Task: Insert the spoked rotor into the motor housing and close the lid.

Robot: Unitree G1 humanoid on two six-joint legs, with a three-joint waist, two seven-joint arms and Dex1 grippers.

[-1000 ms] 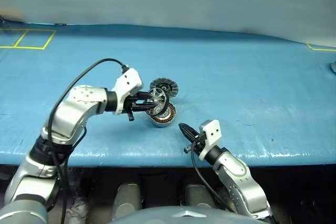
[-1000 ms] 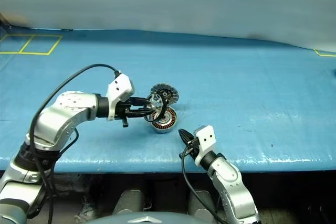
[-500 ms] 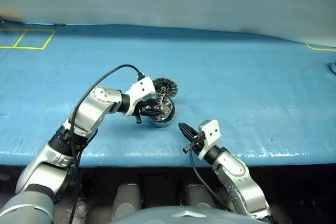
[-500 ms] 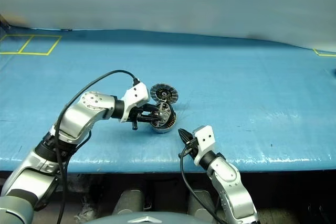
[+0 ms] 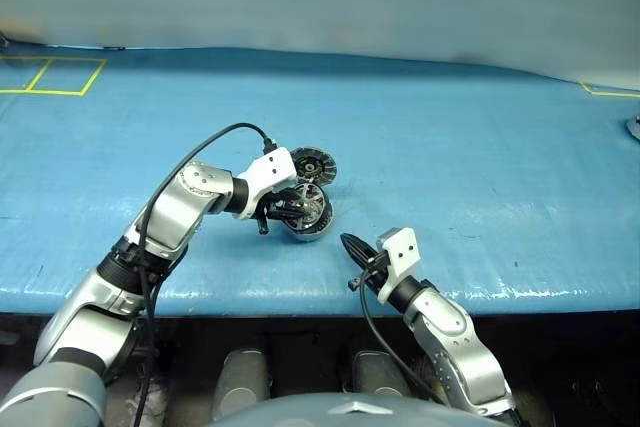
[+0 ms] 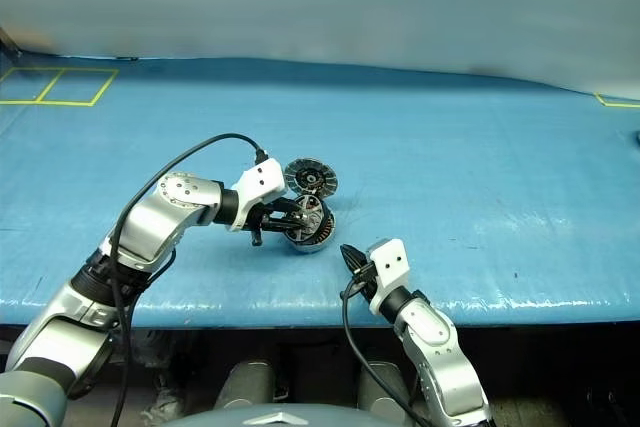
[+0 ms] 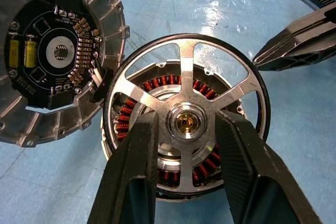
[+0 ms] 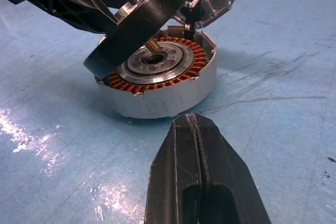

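the rotor is pinched at its hub by the left pincer and held tilted over the housing on the tabletop. if released askew, it could jam on the windings or knock the lid just beside. the right pincer is pressed together nearby.

L gripper fingers clamp the spoked rotor, tilted, right over the motor housing on the blue desk. Lid lies just beyond the fingers, close to the housing. R gripper fingers pressed together, near the housing, on its near-right side, not touching.
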